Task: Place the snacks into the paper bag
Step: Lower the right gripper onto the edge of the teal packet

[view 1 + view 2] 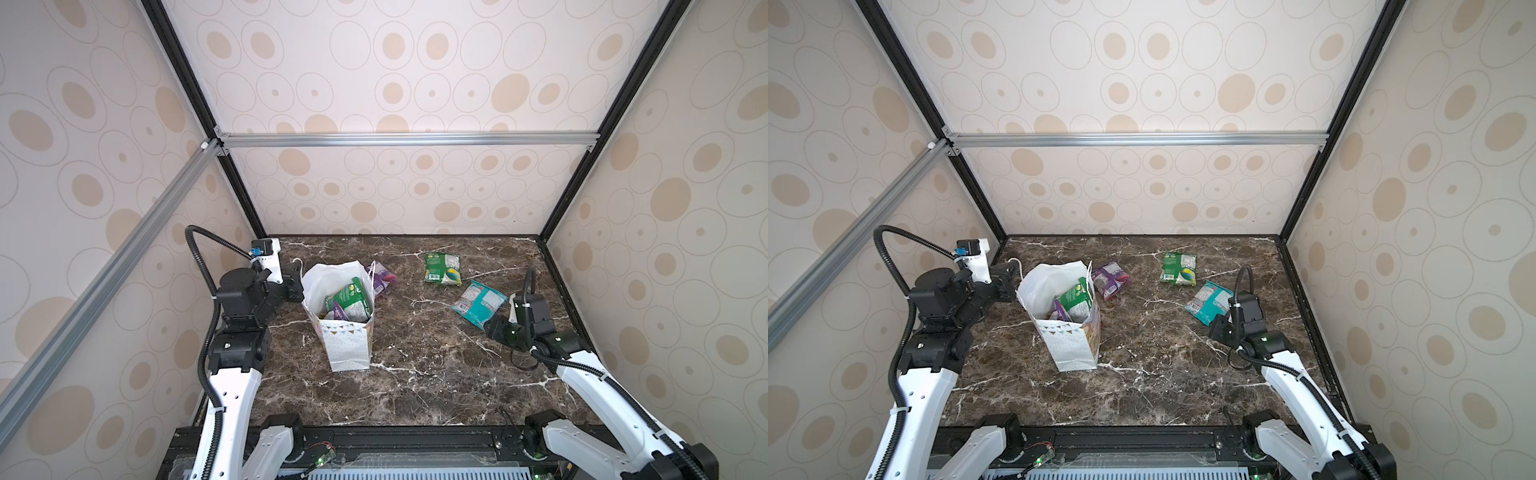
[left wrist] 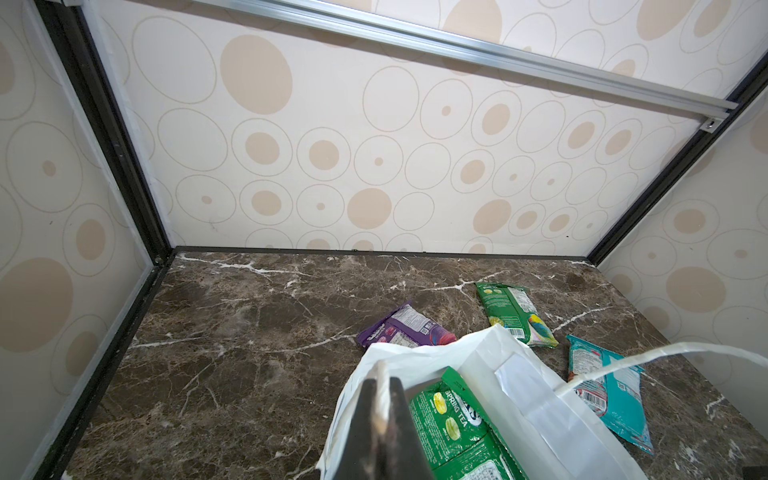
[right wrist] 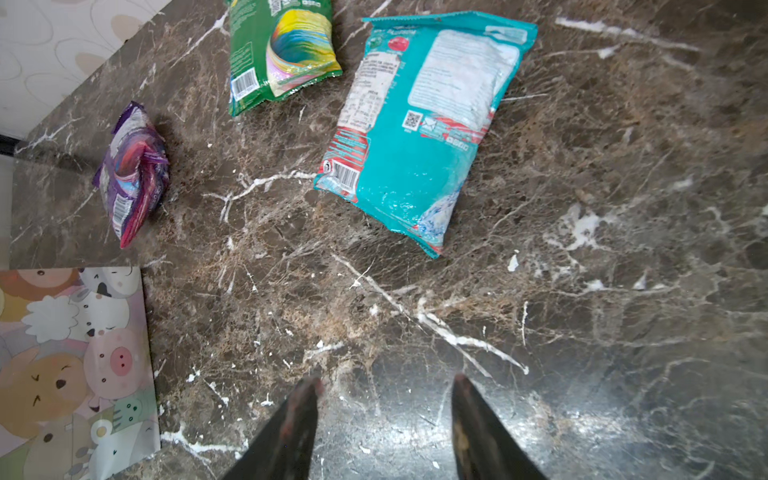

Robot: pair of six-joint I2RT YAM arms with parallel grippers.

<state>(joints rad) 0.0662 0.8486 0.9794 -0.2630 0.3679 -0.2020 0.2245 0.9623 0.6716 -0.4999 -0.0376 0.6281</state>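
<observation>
We see the paper bag [image 1: 347, 345] standing upright with its mouth open on the left part of the marbled surface [image 1: 415, 374]. Its front is white with small dots and a band of coloured bunting. In the right wrist view its side shows cartoon animals.

Inside the bag a green packet [image 1: 351, 297] stands on end, with a purple packet [image 1: 338, 311] lower down in front of it.

The left tool [image 2: 382, 380] is closed tight at the bag's rim, on the bag's left side. A pale strip is pinched between its fingers, and we cannot tell whether that strip is the paper edge or the cord handle.

Three packets lie flat on the surface outside the bag. A second purple packet [image 1: 384, 278] sits just behind the bag's right edge. A second green packet [image 1: 444, 268] lies farther right, toward the back of the surface. A teal packet [image 1: 480, 305] lies near that one, closer to the front.

The right tool [image 3: 385, 379] hangs over bare surface with its fingers held well apart and nothing between them. In the right wrist view it is near the teal packet and clear of it.
</observation>
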